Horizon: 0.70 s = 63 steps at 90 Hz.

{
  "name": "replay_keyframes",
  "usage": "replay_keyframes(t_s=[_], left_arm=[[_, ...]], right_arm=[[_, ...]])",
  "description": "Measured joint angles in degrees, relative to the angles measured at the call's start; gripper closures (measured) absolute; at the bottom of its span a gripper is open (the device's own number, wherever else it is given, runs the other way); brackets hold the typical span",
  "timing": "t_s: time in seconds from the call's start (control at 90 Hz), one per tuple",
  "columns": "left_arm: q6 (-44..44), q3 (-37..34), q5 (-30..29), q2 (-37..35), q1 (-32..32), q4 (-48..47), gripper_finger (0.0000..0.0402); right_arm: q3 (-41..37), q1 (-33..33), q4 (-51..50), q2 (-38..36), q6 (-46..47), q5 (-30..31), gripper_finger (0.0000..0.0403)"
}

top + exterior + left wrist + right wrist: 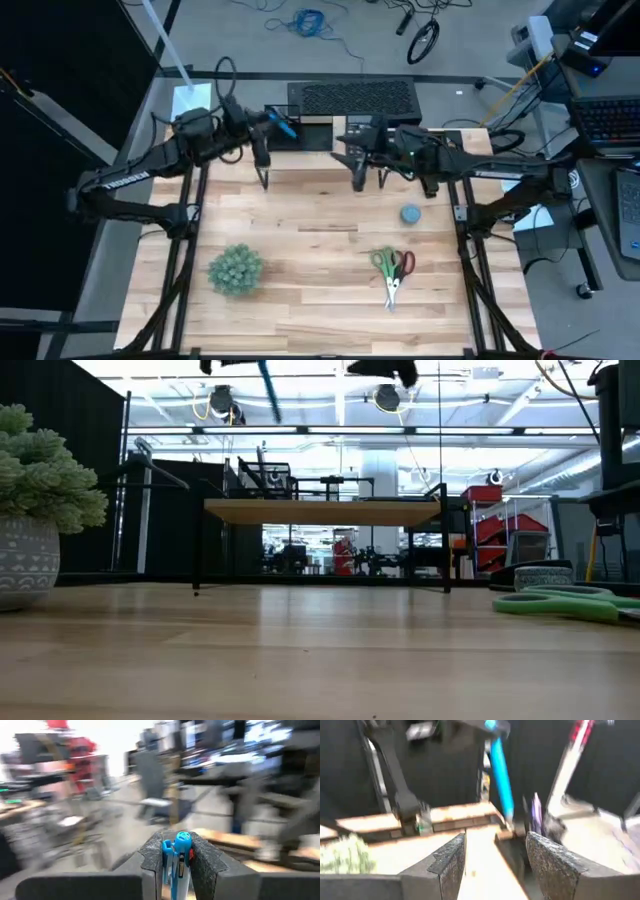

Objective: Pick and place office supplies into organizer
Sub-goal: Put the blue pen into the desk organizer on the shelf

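Observation:
My left gripper is at the far side of the table, shut on a slim blue pen. The low view shows that pen high above the wooden riser. The black organizer stands at the far edge between my two grippers. My right gripper is just right of it, open with nothing between its fingers. The right wrist view shows the blue pen slanting down ahead of it. The green-handled and red-handled scissors lie flat on the table at the near right. My left gripper pinches the blue pen between its two fingers, and the pen's rounded end sticks out past the fingertips. The pen hangs down crosswise to the fingers. It is lifted clear of the table and slants downward, with its lower tip toward the organizer.
A fuzzy green plant in a pot stands at the near left. A small round grey item lies right of centre. A light wooden riser with black legs spans the far side. A black mesh-topped object sits beyond the organizer.

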Motion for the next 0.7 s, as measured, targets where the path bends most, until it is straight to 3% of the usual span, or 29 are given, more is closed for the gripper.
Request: replay_keyframes(t_s=[0.244, 0.544, 0.7], left_arm=[[0.0, 0.0, -1.1, 0.4, 8.9, -0.1, 0.0352], [-1.6, 0.0, 3.0, 1.4, 13.0, -3.2, 0.0352], [-2.0, 0.0, 3.1, 4.2, 13.2, -3.8, 0.0352]], right_arm=[[-2.3, 0.0, -10.2, 0.3, 7.0, 7.4, 0.0213], [-13.9, 0.2, 1.1, 0.3, 12.7, 8.5, 0.0213], [-15.9, 0.2, 2.4, 0.3, 14.6, 8.4, 0.0213]])
